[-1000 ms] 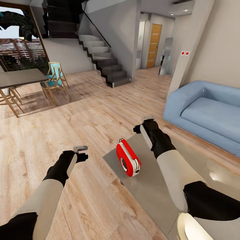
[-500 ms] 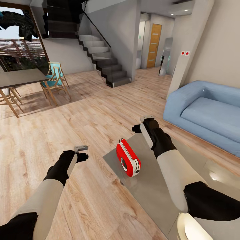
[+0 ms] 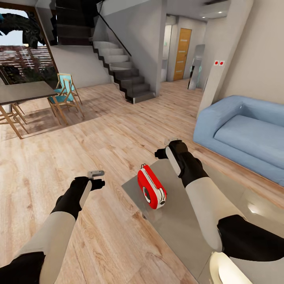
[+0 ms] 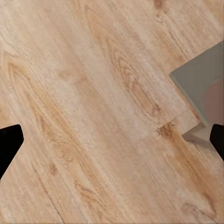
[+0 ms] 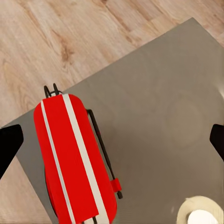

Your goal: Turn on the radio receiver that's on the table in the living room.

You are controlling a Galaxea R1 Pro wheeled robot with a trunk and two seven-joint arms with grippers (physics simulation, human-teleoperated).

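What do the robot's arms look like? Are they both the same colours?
Yes, they match. Each arm is cream-white along the forearm, with glossy black at the elbow and a black wrist section. The left gripper and right gripper are black with a small light-grey piece on top. In the wrist views the fingertips are plain black. No cables or markings show.

Both arms are built alike: a black shoulder section near the camera, a long smooth off-white forearm shell, then a black wrist housing that narrows toward the tip. The left hand (image 3: 96,178) ends in black fingers topped by a small light-grey plate. The right hand (image 3: 167,146) carries a pale grey-white panel along its black wrist and a similar light cap at the end. In each wrist view the fingertips (image 4: 9,142) appear as plain matte black wedges (image 5: 10,142), without visible markings, cables or screws.
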